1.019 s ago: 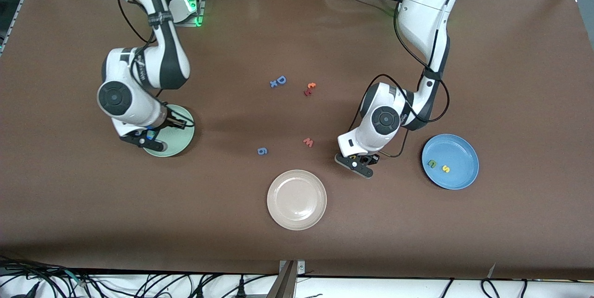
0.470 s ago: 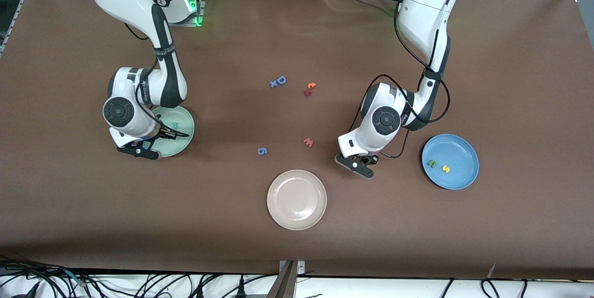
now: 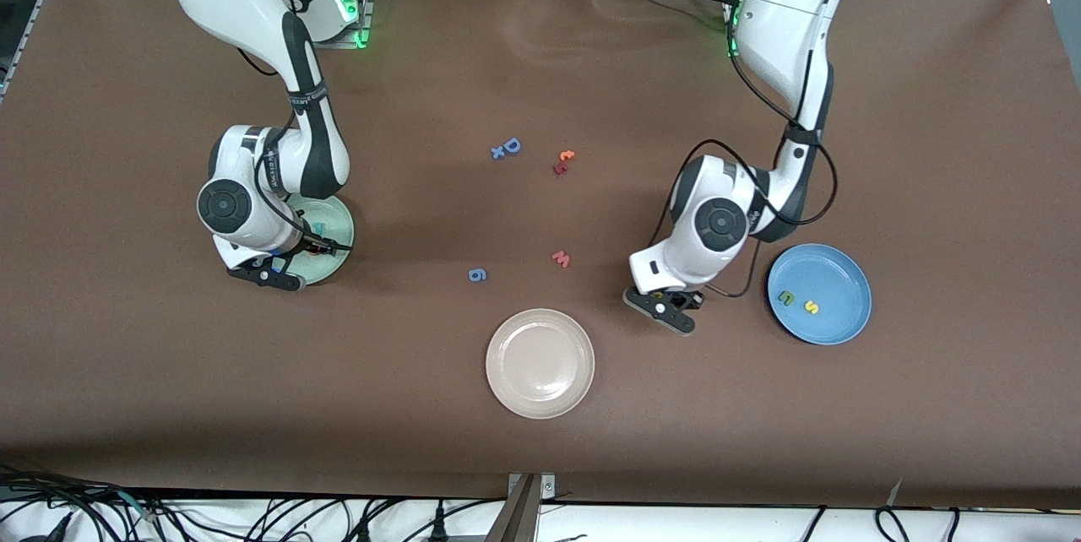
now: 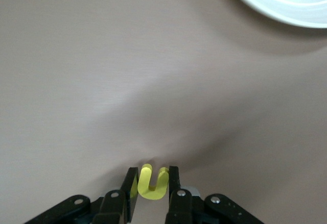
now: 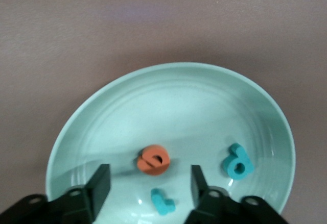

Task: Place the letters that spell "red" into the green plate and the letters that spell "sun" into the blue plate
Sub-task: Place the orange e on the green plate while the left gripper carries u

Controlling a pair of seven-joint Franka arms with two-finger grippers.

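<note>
The pale green plate (image 5: pixel 102 117) holds an orange "e" (image 5: pixel 153 160), a small teal "r" (image 5: pixel 162 202) and a teal "d" (image 5: pixel 237 162). My right gripper (image 5: pixel 148 183) hangs open just over that plate (image 3: pixel 331 231), with the "r" lying free between its fingers. My left gripper (image 4: pixel 153 180) is shut on a yellow "u" (image 4: pixel 152 184), low over bare table between the beige plate and the blue plate (image 3: pixel 844 272). In the front view the left gripper (image 3: pixel 671 312) hides that letter. A green "n" (image 3: pixel 785 298) and a yellow "s" (image 3: pixel 812 306) lie in the blue plate.
A beige-white plate (image 3: pixel 540 363) sits nearest the front camera, mid-table. Loose letters lie mid-table: a blue "6" (image 3: pixel 477 274), a pinkish-red "w" (image 3: pixel 561 258), a blue "D" with an "x" (image 3: pixel 507 148) and an orange-red pair (image 3: pixel 563 162).
My right gripper has opened over the green plate, leaving the teal "r" lying in it. My left gripper has shut on the yellow "u" and shifted slightly toward the blue plate.
</note>
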